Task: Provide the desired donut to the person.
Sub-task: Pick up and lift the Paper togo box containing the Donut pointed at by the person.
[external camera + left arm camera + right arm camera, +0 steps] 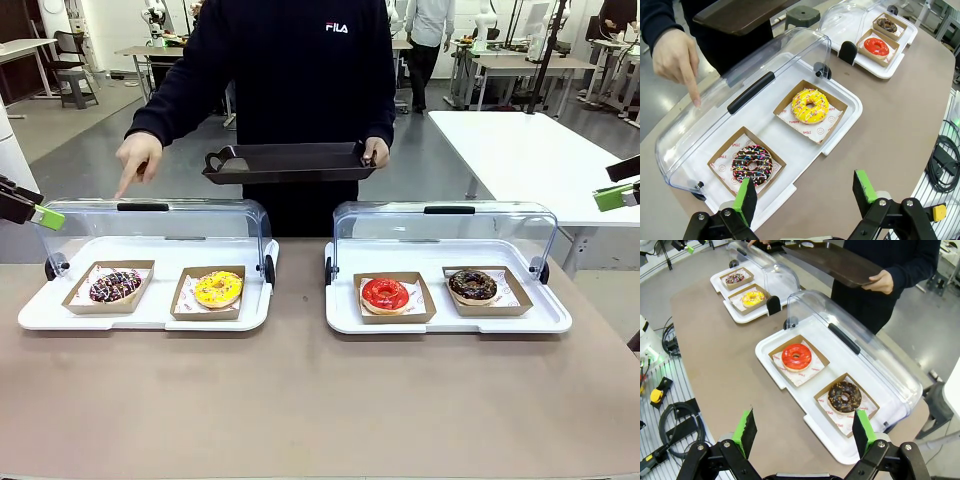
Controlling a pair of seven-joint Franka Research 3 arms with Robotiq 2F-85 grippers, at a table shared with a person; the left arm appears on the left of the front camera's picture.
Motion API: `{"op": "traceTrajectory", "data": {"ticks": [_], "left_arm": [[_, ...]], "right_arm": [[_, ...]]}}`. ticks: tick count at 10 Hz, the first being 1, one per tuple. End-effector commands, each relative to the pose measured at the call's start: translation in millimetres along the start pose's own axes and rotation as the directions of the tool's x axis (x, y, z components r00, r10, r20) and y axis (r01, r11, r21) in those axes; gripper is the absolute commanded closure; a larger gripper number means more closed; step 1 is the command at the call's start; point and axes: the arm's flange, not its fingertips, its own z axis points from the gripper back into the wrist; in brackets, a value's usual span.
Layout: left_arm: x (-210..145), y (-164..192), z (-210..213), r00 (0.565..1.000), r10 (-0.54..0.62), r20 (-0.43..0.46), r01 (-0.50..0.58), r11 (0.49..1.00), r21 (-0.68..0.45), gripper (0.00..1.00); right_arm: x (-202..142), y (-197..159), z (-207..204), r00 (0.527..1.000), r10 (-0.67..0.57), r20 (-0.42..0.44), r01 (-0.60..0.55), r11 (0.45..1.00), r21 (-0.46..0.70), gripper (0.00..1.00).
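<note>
— The left gripper (804, 184): how does it stand?
— Fingers spread wide, nothing between them, in the air above the near edge of the left white tray (790, 152). The right gripper (802, 419) is just as wide and bare, above the right white tray (771, 357).
— And the person (290, 60)?
— At the far side of the table (300, 400). One hand (138, 157) points a finger down at the clear cover (160, 225), at the end where the sprinkled chocolate donut (115, 285) lies in its card box. I cannot tell whether the finger touches the cover. The other hand (376, 152) holds a dark serving tray (290, 162).
— The other donuts?
— A yellow donut (218, 288) beside the sprinkled one; a red donut (385, 294) and a dark chocolate donut (472, 285) on the right tray, all uncovered.
</note>
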Motion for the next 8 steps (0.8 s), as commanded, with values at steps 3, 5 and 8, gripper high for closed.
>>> {"op": "traceTrajectory", "data": {"ticks": [3,5,8], "left_arm": [[-6.3,3.6,-57.4,0.843,-0.315,-0.437,0.296,0.949,-0.112,0.00],[-33.0,25.3,-71.2,0.581,-0.525,-0.622,0.517,0.828,-0.215,0.00],[-41.9,17.6,-87.3,0.692,-0.423,-0.584,0.380,0.902,-0.203,0.00]], "right_arm": [[-0.5,-2.6,-2.3,1.000,0.001,0.015,-0.001,1.000,0.007,0.00],[-0.5,-2.6,-2.3,1.000,0.001,0.015,-0.001,1.000,0.007,0.00],[-0.5,-2.6,-2.3,1.000,0.001,0.015,-0.001,1.000,0.007,0.00]]}}
